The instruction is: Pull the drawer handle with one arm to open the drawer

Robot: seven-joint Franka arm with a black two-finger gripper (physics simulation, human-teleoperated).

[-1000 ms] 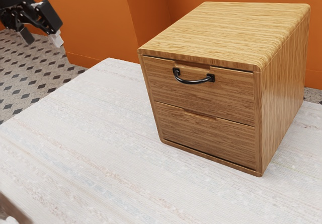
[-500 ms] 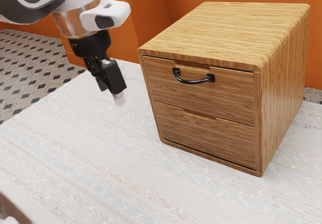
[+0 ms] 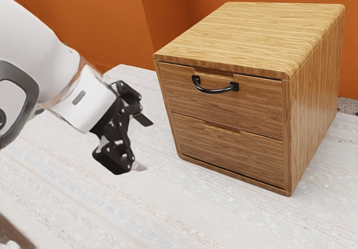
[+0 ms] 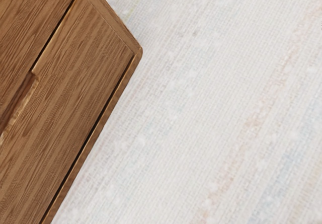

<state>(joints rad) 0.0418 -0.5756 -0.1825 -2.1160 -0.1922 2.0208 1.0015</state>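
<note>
Dropping from the height it held half a second ago, the gripper [image 3: 143, 145] now hangs low over the bench [image 3: 84, 204] in the exterior view, toward that view's left of the wooden cabinet [image 3: 263, 42]. The hand has also rolled, so its two black fingers aim roughly at the cabinet's front instead of down at the bench. They stand spread with nothing between them: the gripper is open and empty. It is near the cabinet's lower corner without touching it, and sits below the level of the black drawer handle [image 3: 215, 87], which is well apart, up and toward the view's right. The cabinet has not shifted across the three moments. The handle is a slim curved bail fixed at both ends near the upper edge of the top drawer [image 3: 224, 106]. That drawer's front lies flush with the frame, so it reads as shut, as does the lower drawer [image 3: 229, 148] beneath. I judge this the approach step: the turn readies the fingers for the bail, yet the hand must rise and close in before any pull

Turning to the wrist view, the hand faces the cabinet's bottom corner: the lower drawer [image 4: 65, 113] with a thin seam and shallow recess along its upper edge, and the pale woven bench [image 4: 226, 108] spreading beyond it
</note>
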